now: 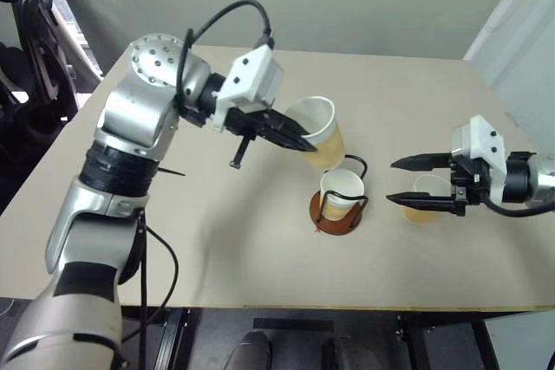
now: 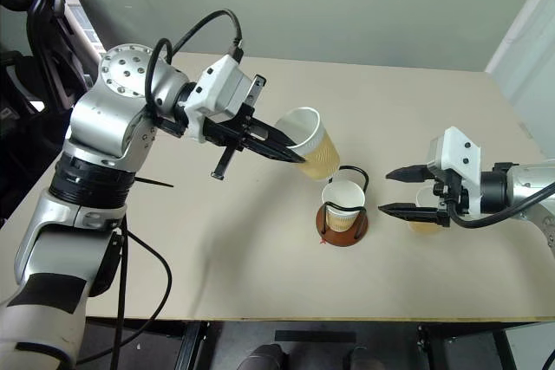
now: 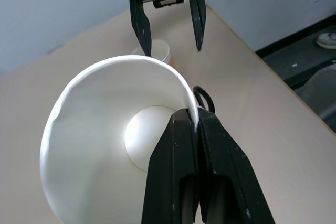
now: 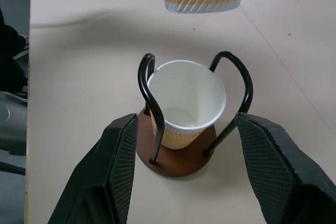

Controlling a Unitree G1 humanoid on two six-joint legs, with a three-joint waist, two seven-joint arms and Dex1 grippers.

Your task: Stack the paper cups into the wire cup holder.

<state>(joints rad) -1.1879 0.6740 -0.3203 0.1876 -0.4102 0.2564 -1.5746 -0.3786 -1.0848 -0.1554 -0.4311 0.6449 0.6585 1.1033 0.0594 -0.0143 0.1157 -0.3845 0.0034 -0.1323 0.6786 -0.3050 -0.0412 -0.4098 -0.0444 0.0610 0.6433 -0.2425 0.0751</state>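
As the left gripper point(image 1: 299, 139) pinches the tilted paper cup point(image 1: 318, 130) by its rim only, it may snag the wire cup holder point(image 1: 339, 211); right gripper point(image 1: 399, 181) open.

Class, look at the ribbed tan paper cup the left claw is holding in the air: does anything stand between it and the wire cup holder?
Nothing visible does. The tan paper cup, pinched at its rim by the left claw, hangs above and behind the black-wire, brown-based holder, whose seated cup is open-mouthed.

Left hand point(image 3: 195, 124) pinching cup point(image 3: 105, 145) rim, right hand point(image 3: 170, 38) beyond
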